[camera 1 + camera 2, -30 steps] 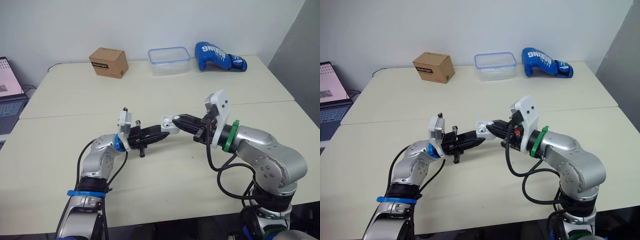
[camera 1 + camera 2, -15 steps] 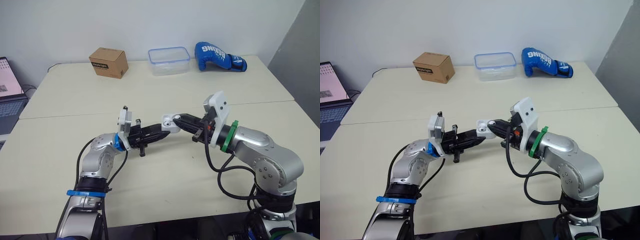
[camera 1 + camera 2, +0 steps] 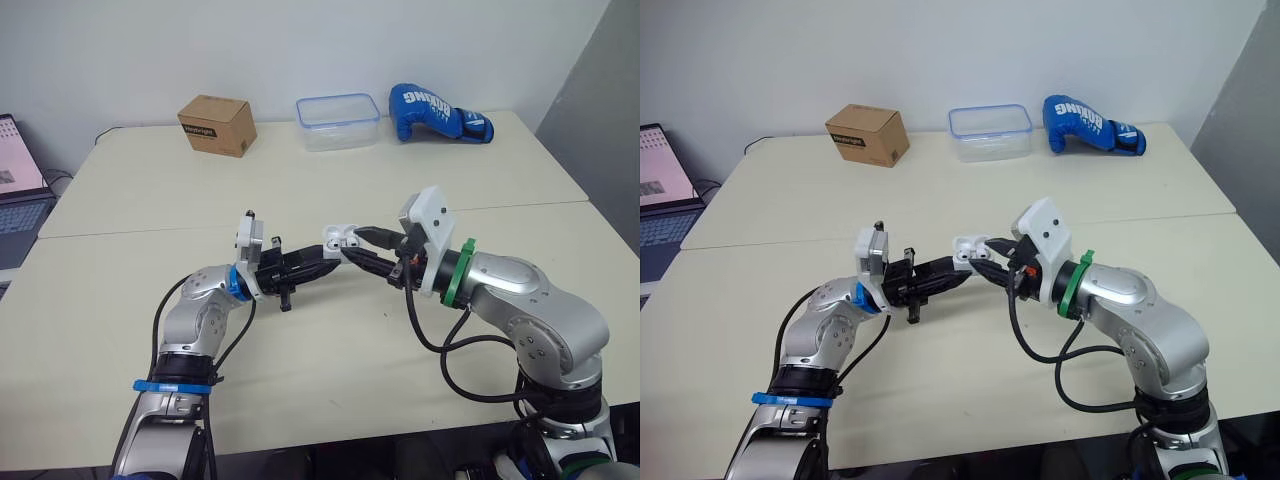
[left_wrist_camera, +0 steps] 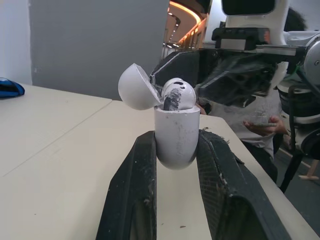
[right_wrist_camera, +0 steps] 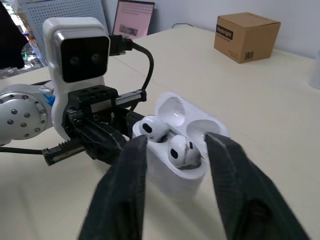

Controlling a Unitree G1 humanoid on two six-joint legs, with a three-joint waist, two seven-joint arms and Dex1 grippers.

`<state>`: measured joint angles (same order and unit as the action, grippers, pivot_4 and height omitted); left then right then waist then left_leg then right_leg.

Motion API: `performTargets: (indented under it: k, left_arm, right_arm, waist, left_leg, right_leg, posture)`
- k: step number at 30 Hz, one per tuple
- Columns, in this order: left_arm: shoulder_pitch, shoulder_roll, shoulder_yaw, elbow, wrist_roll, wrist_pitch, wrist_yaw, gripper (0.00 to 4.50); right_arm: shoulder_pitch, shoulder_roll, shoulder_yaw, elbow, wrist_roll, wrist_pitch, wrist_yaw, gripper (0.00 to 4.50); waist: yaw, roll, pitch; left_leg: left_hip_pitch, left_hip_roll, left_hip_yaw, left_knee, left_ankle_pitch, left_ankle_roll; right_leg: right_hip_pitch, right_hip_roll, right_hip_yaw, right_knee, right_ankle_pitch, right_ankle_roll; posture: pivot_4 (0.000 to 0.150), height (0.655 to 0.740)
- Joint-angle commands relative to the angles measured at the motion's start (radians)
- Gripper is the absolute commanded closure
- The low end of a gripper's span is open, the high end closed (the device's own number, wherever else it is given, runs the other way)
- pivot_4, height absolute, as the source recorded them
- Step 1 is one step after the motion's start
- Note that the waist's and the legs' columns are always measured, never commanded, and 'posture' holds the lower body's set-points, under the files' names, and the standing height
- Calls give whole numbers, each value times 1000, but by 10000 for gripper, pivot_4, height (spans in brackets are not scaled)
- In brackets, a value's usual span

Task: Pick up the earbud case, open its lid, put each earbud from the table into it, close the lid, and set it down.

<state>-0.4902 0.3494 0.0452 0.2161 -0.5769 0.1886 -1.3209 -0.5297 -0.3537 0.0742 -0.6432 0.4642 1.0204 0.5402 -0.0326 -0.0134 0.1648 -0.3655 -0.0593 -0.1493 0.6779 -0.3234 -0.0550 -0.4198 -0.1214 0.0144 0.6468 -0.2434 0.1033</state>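
My left hand (image 3: 322, 265) is clamped on the earbud case (image 4: 175, 140), held up off the worktop (image 3: 330, 340) between my arms. Its long axis runs along that hand's grip, mouth facing up, lid (image 4: 136, 87) flipped back. Right hand's partly open, straddling it. Both earbuds (image 5: 181, 151) look in, maybe not fully seated, so I'd press gently, then tip the lid shut.

A pale table (image 3: 150, 200) carries everything, with a seam running across it from side to side. Along its far edge stand a brown cardboard box (image 3: 217, 124) toward the left, a clear plastic container (image 3: 338, 121) with a blue rim near the middle, and a blue boxing glove (image 3: 438, 113) lying to its right. An open laptop (image 3: 20, 190) sits beyond the left edge.
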Motion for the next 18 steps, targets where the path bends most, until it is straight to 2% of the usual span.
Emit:
performTargets:
  k: [1,4,9,10,12,13,18]
  left_arm:
    - [-6,-2,11,-53,-29,-4,-8,36989]
    - [1,1,11,-53,-29,-5,-12,36989]
    - [7,9,10,-53,-31,-4,-19,36989]
    - [9,11,10,-56,-32,-2,-21,36989]
    - [11,15,9,-65,-36,5,-25,36989]
    - [12,17,9,-71,-39,10,-29,36989]
    - [16,21,10,-92,-51,28,-40,36989]
  right_arm:
    - [-12,-17,-17,-8,6,-48,-6,17012]
    - [-11,-33,-55,-14,39,-71,18,17012]
    - [-38,-84,-198,-22,263,-28,115,17012]
    - [-52,-96,-223,-12,302,-18,121,18613]
    - [-101,-114,-256,43,346,-6,116,22936]
    - [-127,-126,-253,79,339,-16,118,26503]
    - [-228,-196,-129,295,193,-146,189,44726]
  waist:
    - [0,0,0]
    - [1,0,0]
    - [1,0,0]
    - [1,0,0]
    - [1,0,0]
    - [1,0,0]
    - [-1,0,0]
  left_leg:
    - [0,0,0,0,0,0]
    - [0,0,0,0,0,0]
    - [0,0,0,0,0,0]
    - [0,0,0,0,0,0]
    - [0,0,0,0,0,0]
    - [0,0,0,0,0,0]
    - [0,0,1,0,0,0]
  right_leg:
    - [0,0,0,0,0,0]
    - [0,0,0,0,0,0]
    - [0,0,0,-1,0,0]
    - [0,0,0,-1,0,0]
    - [0,0,0,0,0,0]
    - [0,0,0,0,0,0]
    - [1,0,0,0,0,0]
  posture:
    - [1500,7307]
    - [1500,7307]
    - [1500,7307]
    - [1500,7307]
    - [1500,7307]
    - [1500,7307]
    - [1500,7307]
